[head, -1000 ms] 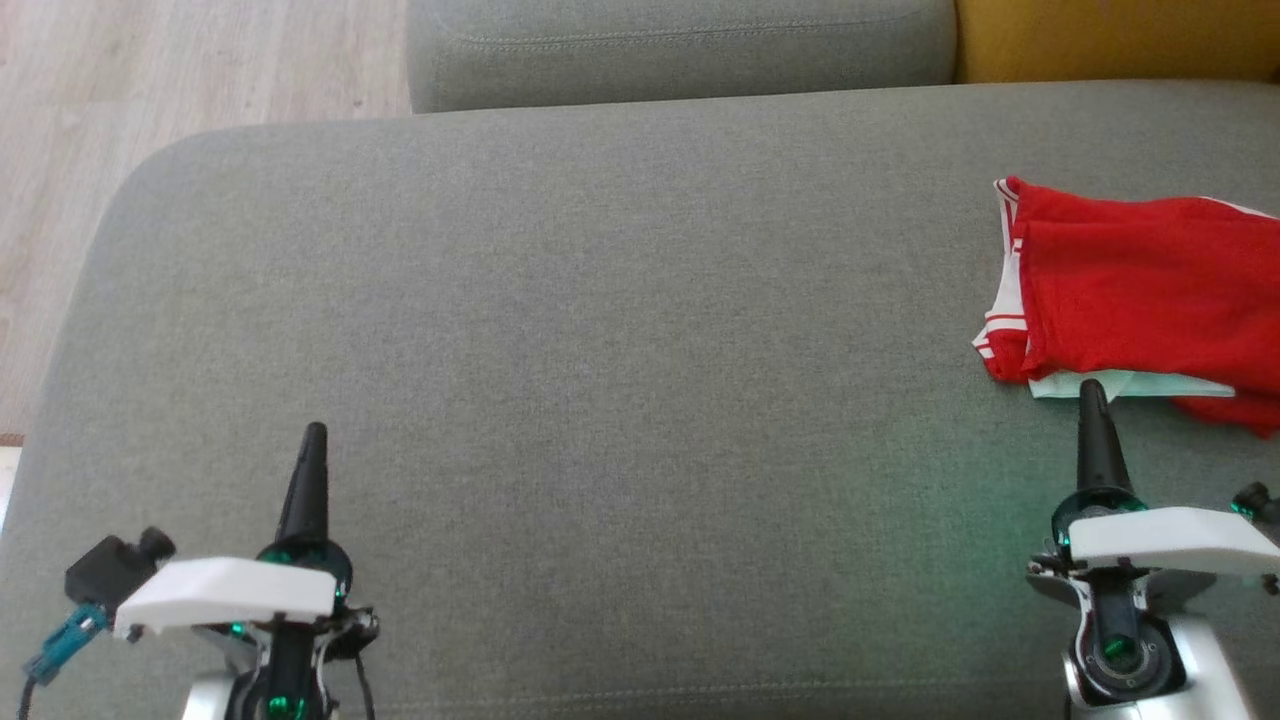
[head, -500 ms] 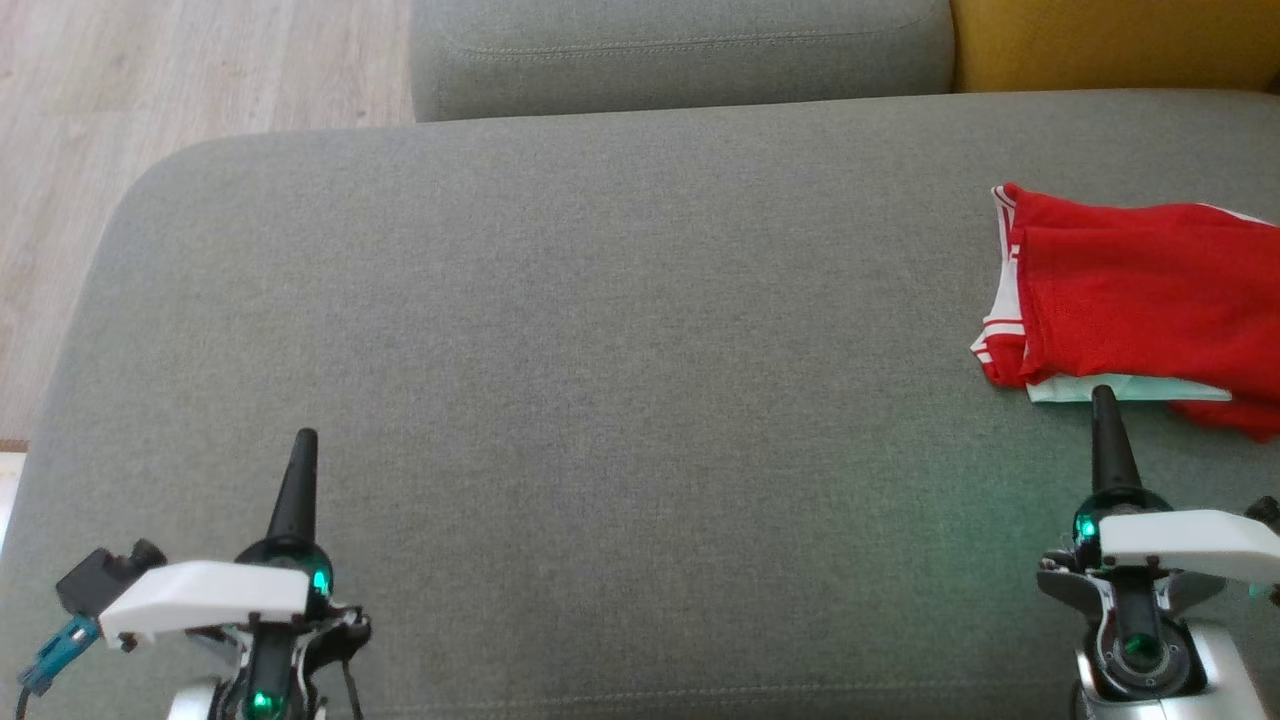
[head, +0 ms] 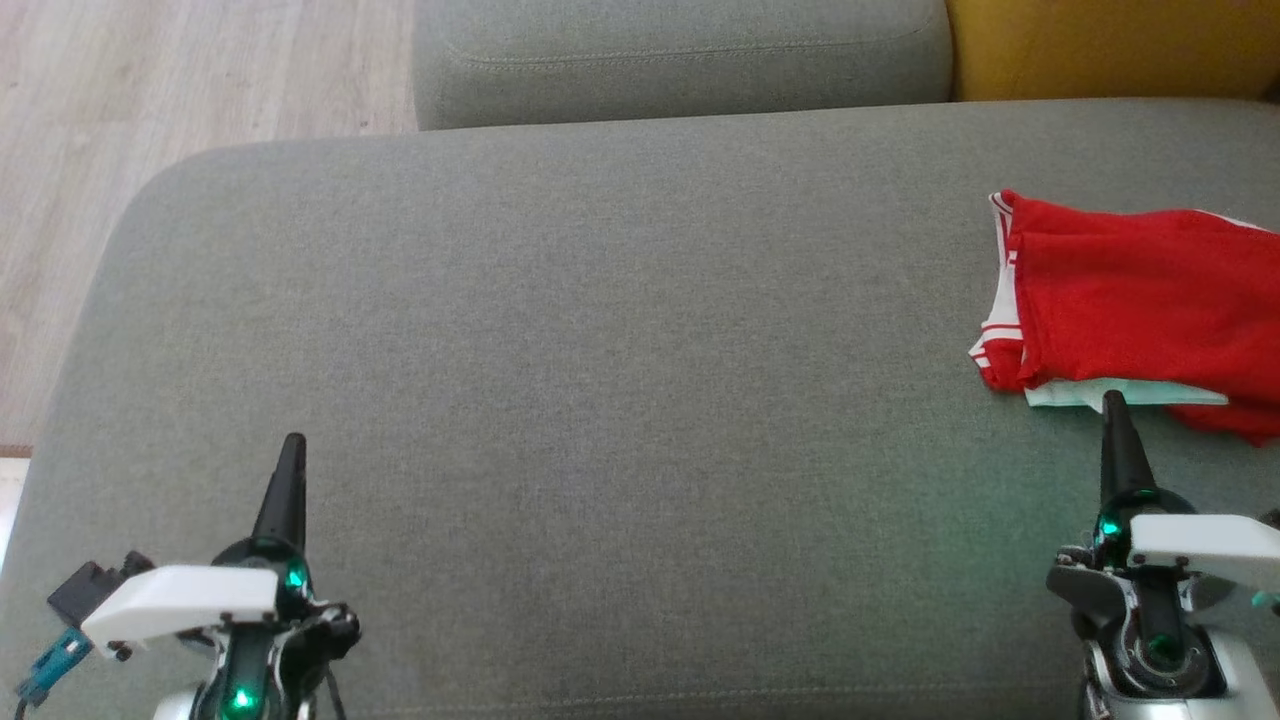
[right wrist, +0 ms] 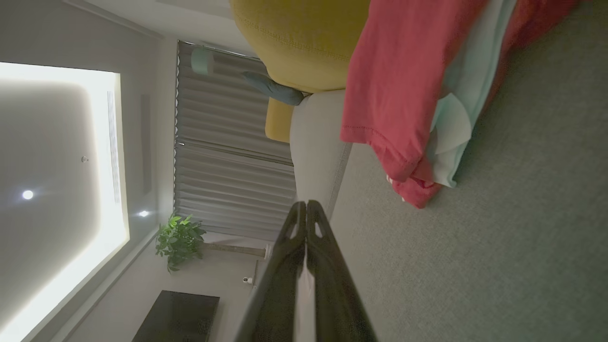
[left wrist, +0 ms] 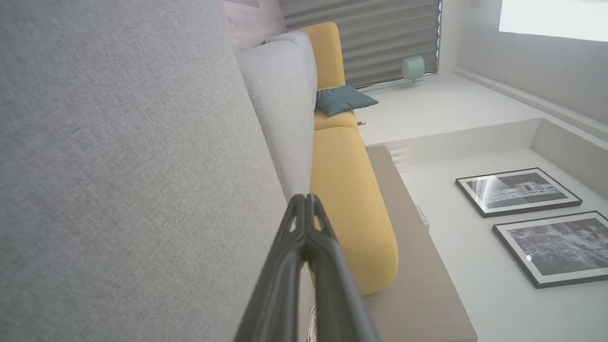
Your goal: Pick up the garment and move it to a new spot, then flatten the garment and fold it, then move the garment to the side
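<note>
The garment (head: pixel 1140 305) lies folded at the right edge of the grey sofa seat (head: pixel 600 370), red with white striped trim on its left side and a pale layer showing under its near edge. Its number and lettering are hidden. The right wrist view shows the garment (right wrist: pixel 403 80) bunched on the cushion, ahead of the fingers and off to one side. My right gripper (head: pixel 1112 402) is shut and holds nothing, its tip just at the garment's near edge. My left gripper (head: pixel 292 442) is shut and holds nothing, low at the left over bare cushion.
A grey back cushion (head: pixel 680 50) runs along the far side, with a yellow cushion (head: pixel 1110 45) to its right. Wooden floor (head: pixel 150 90) lies beyond the seat's rounded left end. The seat's middle is bare fabric.
Both grippers have stayed about where they were. The camera has shifted a little, so the seat and garment sit slightly lower in view. The garment lies as before.
</note>
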Robot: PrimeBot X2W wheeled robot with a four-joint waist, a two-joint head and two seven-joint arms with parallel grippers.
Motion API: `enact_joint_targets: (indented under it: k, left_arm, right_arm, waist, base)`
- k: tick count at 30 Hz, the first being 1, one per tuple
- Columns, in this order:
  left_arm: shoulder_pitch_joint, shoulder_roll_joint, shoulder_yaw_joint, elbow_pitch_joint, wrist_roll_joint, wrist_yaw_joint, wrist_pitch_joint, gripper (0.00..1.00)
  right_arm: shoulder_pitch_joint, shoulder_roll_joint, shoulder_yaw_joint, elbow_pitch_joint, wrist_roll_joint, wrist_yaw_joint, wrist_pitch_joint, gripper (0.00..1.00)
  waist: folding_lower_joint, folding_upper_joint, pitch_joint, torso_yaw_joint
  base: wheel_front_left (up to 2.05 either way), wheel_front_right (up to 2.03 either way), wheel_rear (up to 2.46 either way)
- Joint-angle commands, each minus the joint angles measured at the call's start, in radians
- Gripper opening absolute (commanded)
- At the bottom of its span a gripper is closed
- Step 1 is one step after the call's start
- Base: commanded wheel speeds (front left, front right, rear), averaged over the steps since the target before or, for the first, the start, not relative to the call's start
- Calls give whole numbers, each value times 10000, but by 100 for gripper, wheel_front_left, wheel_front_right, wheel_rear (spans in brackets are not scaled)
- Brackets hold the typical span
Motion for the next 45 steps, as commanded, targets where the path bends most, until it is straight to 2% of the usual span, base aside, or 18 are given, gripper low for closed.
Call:
enact_joint_targets:
  k: [1,20,45]
  left_arm:
    - [-602,189,448,-223,-372,-93,107,0]
    - [-680,199,859,38,-2171,-148,655,0]
    - [-688,127,960,43,-2086,-148,736,0]
  right_arm:
    - [-186,-170,124,-344,424,32,138,0]
    - [-136,-160,-129,-348,2449,37,676,0]
    - [-144,-96,-218,-342,2374,37,748,0]
  waist:
    - [0,0,-20,2]
    - [0,0,-177,15]
    - [0,0,-177,15]
  base:
    - [0,0,0]
    - [0,0,0]
    - [0,0,0]
